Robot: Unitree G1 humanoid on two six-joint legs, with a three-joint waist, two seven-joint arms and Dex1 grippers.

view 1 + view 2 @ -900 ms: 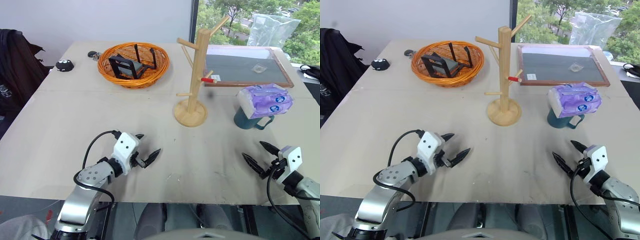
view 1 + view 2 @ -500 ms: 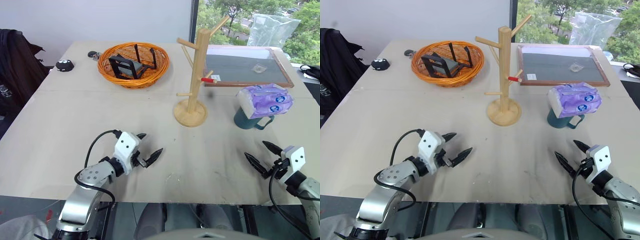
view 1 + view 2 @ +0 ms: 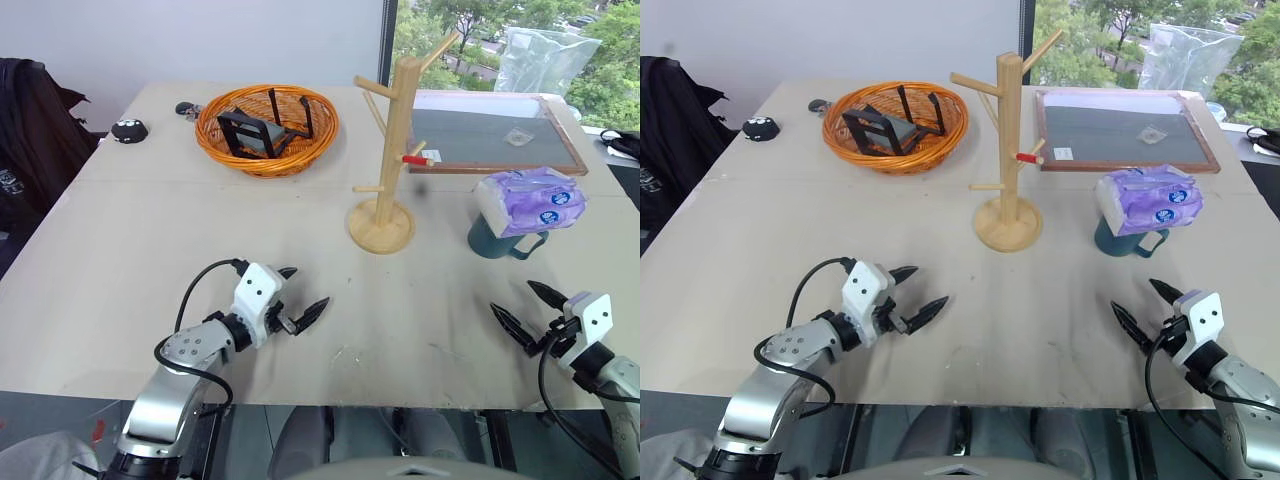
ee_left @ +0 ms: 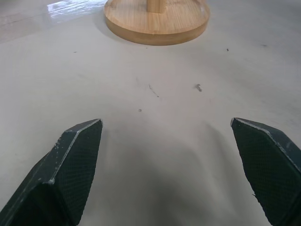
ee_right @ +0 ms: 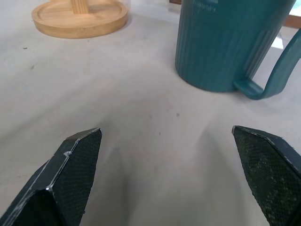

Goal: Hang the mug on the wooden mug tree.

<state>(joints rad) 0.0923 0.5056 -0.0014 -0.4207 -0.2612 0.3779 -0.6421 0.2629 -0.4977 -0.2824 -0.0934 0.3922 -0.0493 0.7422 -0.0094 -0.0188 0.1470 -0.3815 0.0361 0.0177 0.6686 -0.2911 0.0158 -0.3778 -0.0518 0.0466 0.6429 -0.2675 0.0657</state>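
Observation:
The teal mug (image 3: 492,241) stands upright on the table at the right, its handle toward the right, with a purple-and-white tissue pack (image 3: 530,200) lying across its top. In the right wrist view the mug (image 5: 230,42) is close ahead, apart from the fingers. The wooden mug tree (image 3: 397,140) stands mid-table on its round base (image 4: 157,21), its pegs bare. My left gripper (image 3: 303,288) is open over the near table, pointing toward the tree. Near the front right edge, my right gripper (image 3: 513,298) is open and holds nothing, short of the mug.
An orange wicker basket (image 3: 222,148) holding black frames sits at the back left. A framed dark board (image 3: 490,135) lies behind the mug. A small black item (image 3: 129,129) lies at the far left. The table's front edge runs just under both grippers.
Both grippers have drifted a little to the right and stay open. The mug, the tissue pack and the tree have not moved.

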